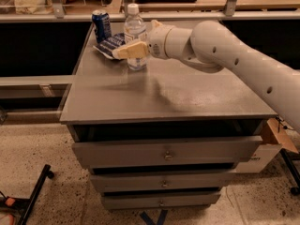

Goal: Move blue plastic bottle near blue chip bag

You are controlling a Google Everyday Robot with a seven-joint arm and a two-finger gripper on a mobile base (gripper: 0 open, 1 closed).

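The blue plastic bottle (135, 32) is clear with a white cap and stands upright at the back left of the grey cabinet top (187, 97). My gripper (132, 48) reaches in from the right and is open around the bottle at mid-height; one tan finger (130, 51) crosses in front of it and the other is hidden behind. The blue chip bag (109, 45) lies flat just left of the bottle, touching or almost touching it.
A dark blue soda can (101, 25) stands behind the chip bag at the back left corner. A shelf rail (197, 16) runs behind the cabinet. Drawers (164, 153) fill the cabinet front. A cardboard box (276, 139) sits at the right.
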